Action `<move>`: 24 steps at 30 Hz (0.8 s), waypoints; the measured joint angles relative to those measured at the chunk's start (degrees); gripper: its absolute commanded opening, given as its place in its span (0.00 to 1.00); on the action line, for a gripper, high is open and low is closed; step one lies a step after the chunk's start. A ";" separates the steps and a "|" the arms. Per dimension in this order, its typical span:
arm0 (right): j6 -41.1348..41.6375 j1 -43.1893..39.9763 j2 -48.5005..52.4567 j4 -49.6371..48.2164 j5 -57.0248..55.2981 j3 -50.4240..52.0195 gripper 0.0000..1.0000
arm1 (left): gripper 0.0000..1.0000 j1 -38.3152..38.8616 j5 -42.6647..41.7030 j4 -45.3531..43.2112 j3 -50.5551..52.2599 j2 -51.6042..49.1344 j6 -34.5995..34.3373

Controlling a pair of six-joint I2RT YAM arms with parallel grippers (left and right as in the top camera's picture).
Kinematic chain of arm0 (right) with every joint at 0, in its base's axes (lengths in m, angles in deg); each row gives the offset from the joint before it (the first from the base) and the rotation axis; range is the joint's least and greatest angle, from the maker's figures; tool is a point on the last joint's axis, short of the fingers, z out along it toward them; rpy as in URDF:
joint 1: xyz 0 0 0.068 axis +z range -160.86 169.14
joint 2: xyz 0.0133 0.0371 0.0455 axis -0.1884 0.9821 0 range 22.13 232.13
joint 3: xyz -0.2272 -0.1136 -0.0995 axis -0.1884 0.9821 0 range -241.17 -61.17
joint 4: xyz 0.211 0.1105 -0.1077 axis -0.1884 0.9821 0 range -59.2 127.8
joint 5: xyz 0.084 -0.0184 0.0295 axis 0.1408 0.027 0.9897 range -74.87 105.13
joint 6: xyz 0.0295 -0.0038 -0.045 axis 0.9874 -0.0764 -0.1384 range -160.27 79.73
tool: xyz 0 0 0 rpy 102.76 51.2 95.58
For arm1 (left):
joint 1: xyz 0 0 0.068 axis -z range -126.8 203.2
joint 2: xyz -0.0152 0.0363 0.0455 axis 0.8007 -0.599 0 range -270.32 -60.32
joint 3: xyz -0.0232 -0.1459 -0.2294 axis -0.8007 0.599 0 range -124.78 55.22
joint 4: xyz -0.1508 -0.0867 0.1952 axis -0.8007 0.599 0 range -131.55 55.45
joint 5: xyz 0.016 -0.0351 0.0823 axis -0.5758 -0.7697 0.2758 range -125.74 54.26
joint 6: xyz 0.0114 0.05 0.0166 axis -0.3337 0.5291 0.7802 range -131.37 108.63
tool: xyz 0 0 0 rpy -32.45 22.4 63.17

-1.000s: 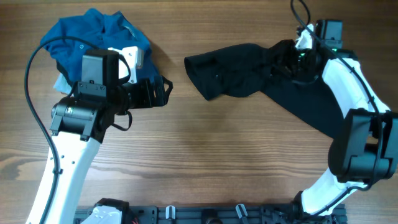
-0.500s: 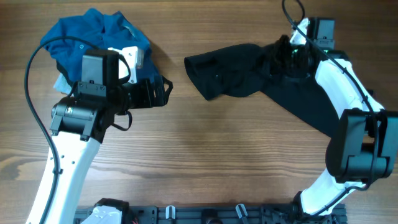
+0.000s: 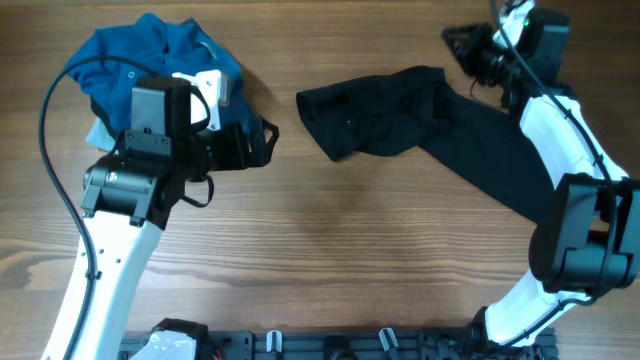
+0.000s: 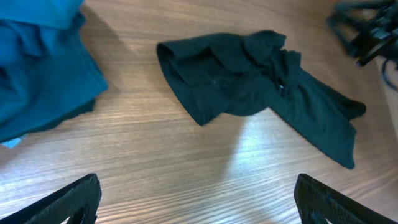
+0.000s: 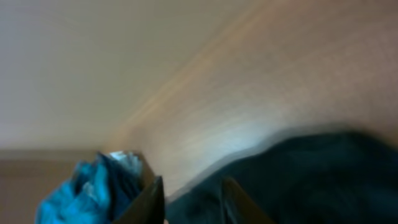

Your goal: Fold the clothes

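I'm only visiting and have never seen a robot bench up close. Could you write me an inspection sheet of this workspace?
Surface: wooden table, bare between the garments.
Job's things: black shirt crumpled, trailing toward the right arm; teal-blue garment pile at far left.
Clutter: nothing seen.
Grippers: left gripper open, empty, between pile and shirt; right gripper jaws apart, empty, past the shirt's far edge, though its own view is blurred.
Cables: black cable loops beside the left arm; second cable at the right wrist.
Surroundings: black rail along the near edge.
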State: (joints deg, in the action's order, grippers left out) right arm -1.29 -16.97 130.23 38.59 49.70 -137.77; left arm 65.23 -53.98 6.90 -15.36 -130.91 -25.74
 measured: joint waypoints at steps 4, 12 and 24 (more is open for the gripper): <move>-9.75 0.00 0.00 15.10 -1.77 0.15 0.53 | 1.00 3.34 -0.02 -0.44 -0.02 -3.21 -0.15; -26.53 1.81 0.02 24.76 -8.22 0.26 0.63 | 0.99 7.80 -0.04 -8.09 -0.02 -7.85 -0.37; -31.15 10.08 0.00 20.65 -8.37 0.28 0.04 | 0.90 7.85 -0.04 -9.29 -0.04 -7.85 -0.79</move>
State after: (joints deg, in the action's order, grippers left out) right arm -32.43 -6.89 130.23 59.24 41.33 -137.49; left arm 73.08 -54.03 -2.39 -15.41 -138.75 -26.53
